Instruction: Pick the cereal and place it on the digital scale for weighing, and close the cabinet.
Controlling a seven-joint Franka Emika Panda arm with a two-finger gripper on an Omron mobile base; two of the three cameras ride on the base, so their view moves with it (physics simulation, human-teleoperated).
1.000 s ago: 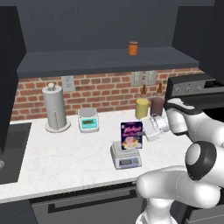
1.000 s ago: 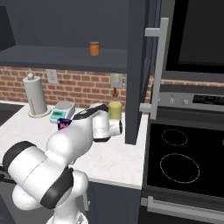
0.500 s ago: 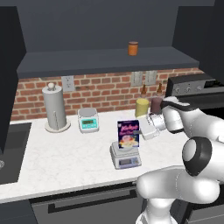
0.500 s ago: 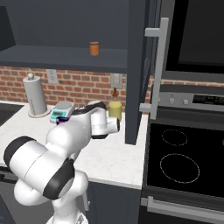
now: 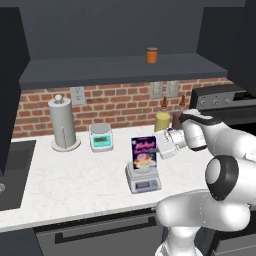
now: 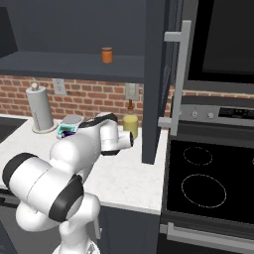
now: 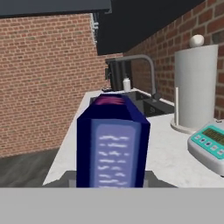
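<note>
One cereal (image 5: 144, 153) box stands upright on the digital scale (image 5: 143, 179) at mid-counter; the gripper (image 5: 165, 143) sits just beside the box's right edge, its jaws standing open, the box's edge lined up between them; two scales share the white counter (image 5: 75, 180), the second teal-fronted (image 5: 101, 137); one paper towel roll (image 5: 62, 122) stands left; one orange can (image 5: 152, 55) rests on the shelf; the cabinet (image 6: 158, 79) door hangs open beside the stove (image 6: 206, 183).
</note>
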